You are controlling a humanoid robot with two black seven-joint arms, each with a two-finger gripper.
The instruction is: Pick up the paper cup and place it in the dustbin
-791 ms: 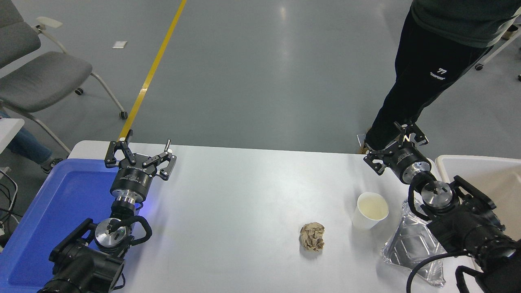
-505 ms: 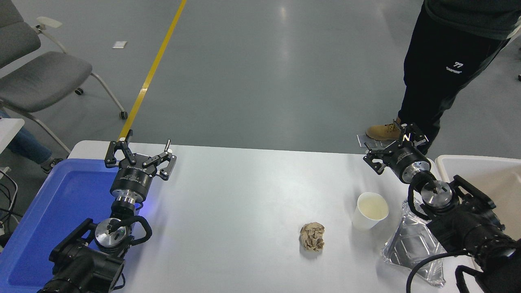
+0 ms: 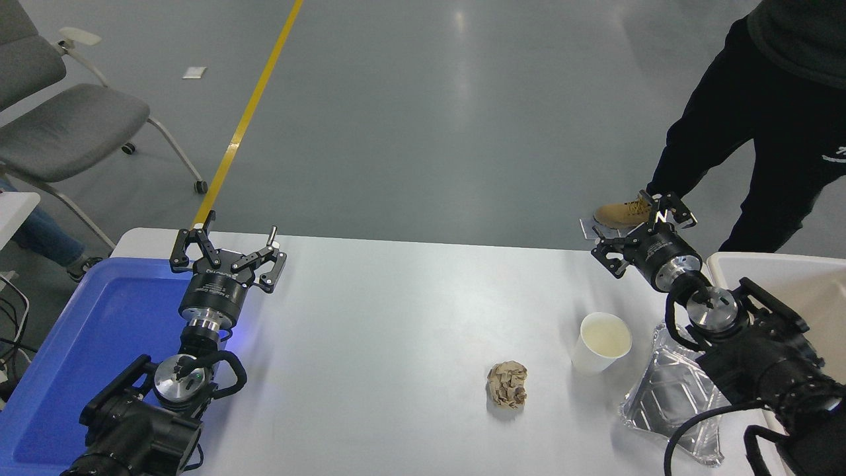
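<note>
The white paper cup (image 3: pixel 601 342) stands upright on the white table (image 3: pixel 396 317), right of centre, its cream inside showing. The beige dustbin (image 3: pixel 793 284) is at the right edge, partly hidden by my right arm. My right gripper (image 3: pixel 638 228) is open and empty, above the table's far edge, well beyond the cup and a little right of it. My left gripper (image 3: pixel 228 248) is open and empty, parked at the far left by the blue tray.
A crumpled brown paper ball (image 3: pixel 507 385) lies left of the cup. A silver foil tray (image 3: pixel 667 396) lies right of it, under my right arm. A blue tray (image 3: pixel 92 330) sits at the left. A person (image 3: pixel 760 119) stands at the far right. A grey chair (image 3: pixel 59 125) stands far left.
The person has stepped to the right. My right gripper has barely moved. The cup and the left arm have not moved.
</note>
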